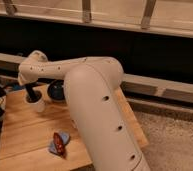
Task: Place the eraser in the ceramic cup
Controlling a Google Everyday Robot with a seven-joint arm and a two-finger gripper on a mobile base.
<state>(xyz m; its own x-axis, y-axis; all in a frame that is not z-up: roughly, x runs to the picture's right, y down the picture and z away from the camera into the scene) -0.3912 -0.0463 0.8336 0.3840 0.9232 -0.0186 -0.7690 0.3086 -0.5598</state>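
I have the arm (92, 107) reaching across from the lower right of the frame to the left middle, where the dark pincer (32, 96) points down at a slant at the mouth of the white ceramic cup (39, 105). Its tip sits at the rim or just inside; I cannot tell which. I also cannot tell whether the pincer is released or clenched, as its end merges with the cup's opening.

The cup stands upright on the wooden table (25, 131), with the dark bowl (54, 90) just beside it to the right. I cannot pick out the eraser anywhere. If it is held or already dropped, the pincer and the cup wall hide it.

A small red and blue object (58, 143) lies well apart, toward the lower left. I cannot say what it is.

My judgement: I am grasping at the cup.
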